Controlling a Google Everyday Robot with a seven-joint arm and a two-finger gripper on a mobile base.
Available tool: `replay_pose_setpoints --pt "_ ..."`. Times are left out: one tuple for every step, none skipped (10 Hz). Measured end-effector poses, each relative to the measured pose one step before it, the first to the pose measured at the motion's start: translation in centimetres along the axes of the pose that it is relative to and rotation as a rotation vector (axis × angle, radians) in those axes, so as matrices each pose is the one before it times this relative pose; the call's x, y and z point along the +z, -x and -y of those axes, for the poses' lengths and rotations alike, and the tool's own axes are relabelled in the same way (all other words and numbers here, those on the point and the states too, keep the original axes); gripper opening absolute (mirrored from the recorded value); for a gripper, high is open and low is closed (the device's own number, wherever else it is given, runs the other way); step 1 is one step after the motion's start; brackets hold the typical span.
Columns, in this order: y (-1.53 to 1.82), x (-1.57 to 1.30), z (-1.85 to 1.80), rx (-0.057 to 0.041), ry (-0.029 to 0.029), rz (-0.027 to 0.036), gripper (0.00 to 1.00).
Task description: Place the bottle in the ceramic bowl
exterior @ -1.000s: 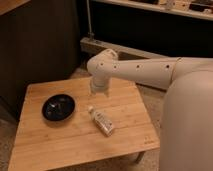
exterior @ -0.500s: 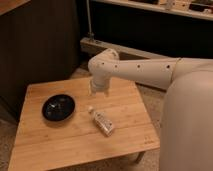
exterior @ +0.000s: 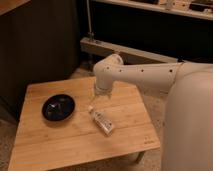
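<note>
One arm [exterior: 142, 75], fingers [exterior: 96, 102] over bottle [exterior: 102, 121]

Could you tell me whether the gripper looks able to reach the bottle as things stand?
Probably yes: the gripper hovers just above the bottle, nothing stands between them, and the bowl sits apart.

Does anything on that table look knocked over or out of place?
Only the bottle: it lies on its side on the table, beside the ceramic bowl. The gripper hangs just above it.
</note>
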Motion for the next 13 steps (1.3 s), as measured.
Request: replay_pose_setpoints --pt "-0.618 0.087 -0.189 -0.02009 -0.00120 0.00822 0.65" --pt "-0.513 0.010 -0.399 -0.01567 0.00202 0.00411 0.65" --pt "-0.786 0.162 -0.740 -0.01770 0.00495 0.00032 0.65" --pt "-0.716 0.511 -0.664 -0.01937 0.00560 -0.00255 0.65" --pt "-0.568 0.641 -0.379 -0.01547 0.00319 -0.00343 0.65" --pt "-0.408 0.574 -0.130 -0.00786 0.00066 -0.00486 0.65" --pt "-0.444 1.001 -0.303 -0.01136 -0.00067 -0.00796 0.65" --pt "-0.199 0.722 0.005 -0.00585 -0.00429 -0.00482 0.65" --pt "-0.070 0.358 -0.002 -0.00167 -0.00266 -0.00272 0.65" --pt "-0.127 0.577 0.055 -0.00328 -0.00588 -0.00528 0.65" --pt "-0.097 0.599 0.026 -0.00369 -0.00647 -0.00597 0.65" --pt "-0.067 0.415 0.111 -0.00190 -0.00555 -0.00441 0.65" --pt "-0.041 0.378 0.026 -0.00163 -0.00069 -0.00430 0.65"
